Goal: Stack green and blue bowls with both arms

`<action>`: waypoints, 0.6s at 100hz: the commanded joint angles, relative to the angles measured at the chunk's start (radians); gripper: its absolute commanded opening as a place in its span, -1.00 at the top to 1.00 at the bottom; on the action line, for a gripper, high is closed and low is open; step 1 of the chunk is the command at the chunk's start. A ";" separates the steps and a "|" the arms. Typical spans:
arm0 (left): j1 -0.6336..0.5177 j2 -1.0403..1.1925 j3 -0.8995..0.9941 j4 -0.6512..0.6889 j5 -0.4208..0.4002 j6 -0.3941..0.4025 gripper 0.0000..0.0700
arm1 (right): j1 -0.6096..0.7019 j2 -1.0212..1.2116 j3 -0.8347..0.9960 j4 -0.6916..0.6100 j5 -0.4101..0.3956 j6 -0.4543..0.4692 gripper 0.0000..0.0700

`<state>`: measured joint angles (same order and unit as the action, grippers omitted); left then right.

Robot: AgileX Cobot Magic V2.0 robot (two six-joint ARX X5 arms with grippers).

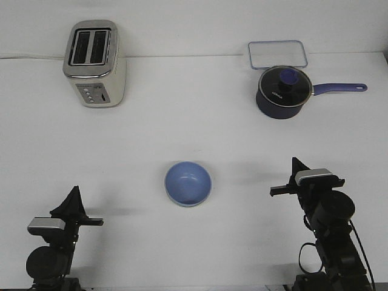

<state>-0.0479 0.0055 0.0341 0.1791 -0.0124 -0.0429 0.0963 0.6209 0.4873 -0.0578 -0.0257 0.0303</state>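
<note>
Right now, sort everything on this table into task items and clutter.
For the job: blue bowl, seemingly nested in a paler bowl whose rim just shows; left arm; right arm.

Just lying about: toaster; dark blue saucepan; clear lidded container.

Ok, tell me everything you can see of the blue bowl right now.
The blue bowl is small, round, matte, periwinkle, upright and holding nothing, with a paler rim edge showing at its near side, possibly another bowl beneath. It sits on the white table, centre, between the two arms. Nothing touches it; neither gripper is near.
</note>
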 commanded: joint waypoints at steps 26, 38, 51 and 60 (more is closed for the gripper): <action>0.002 -0.002 -0.020 0.051 -0.003 0.005 0.97 | 0.002 0.001 0.006 0.013 0.000 0.006 1.00; 0.002 -0.002 -0.020 0.051 -0.003 0.005 0.97 | 0.002 0.001 0.006 0.013 0.000 0.006 1.00; 0.002 -0.002 -0.020 0.051 -0.003 0.005 0.97 | 0.002 0.001 0.006 0.013 0.000 0.006 1.00; 0.002 -0.002 -0.020 0.051 -0.003 0.005 0.97 | 0.002 0.001 0.006 0.013 0.000 0.006 1.00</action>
<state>-0.0479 0.0044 0.0334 0.2180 -0.0128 -0.0429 0.0963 0.6209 0.4873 -0.0574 -0.0257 0.0299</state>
